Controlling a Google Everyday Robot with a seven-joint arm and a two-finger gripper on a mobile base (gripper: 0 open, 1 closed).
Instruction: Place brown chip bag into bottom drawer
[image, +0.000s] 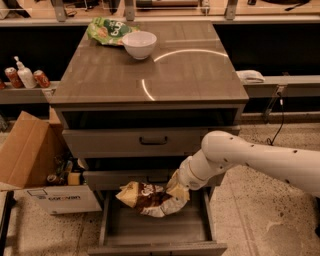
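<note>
Smooth white rounded arm (260, 160), small dark dots scattered along its shell, thick ribbed white wrist segment (197, 172), tan-yellow gripper (178, 189) at its tip, above the bottom drawer (165, 227)

Pincer (176, 189): pale tan, sits at the right end of the brown chip bag (147, 197) over the bottom drawer (160, 231), clamped on the foil. Arm (250, 160) white with small dark dots.

Bag: dark brown middle, yellow-tan ends, white lettering.

Bottom drawer: grey-brown, wood-grain floor, plain grey front.

I see dark handles on the two upper drawers (153, 141), whose fronts are grey-brown.

Tabletop (190, 75): grey-brown wood grain, bright white arc of glare across it.

Bowl (139, 44) white. Green chip bag (105, 31) behind it, white lettering.

Cardboard box (25, 150) brown with a white printed front. Two cans (41, 78) red. Floor (260, 220) beige, dark-speckled.
</note>
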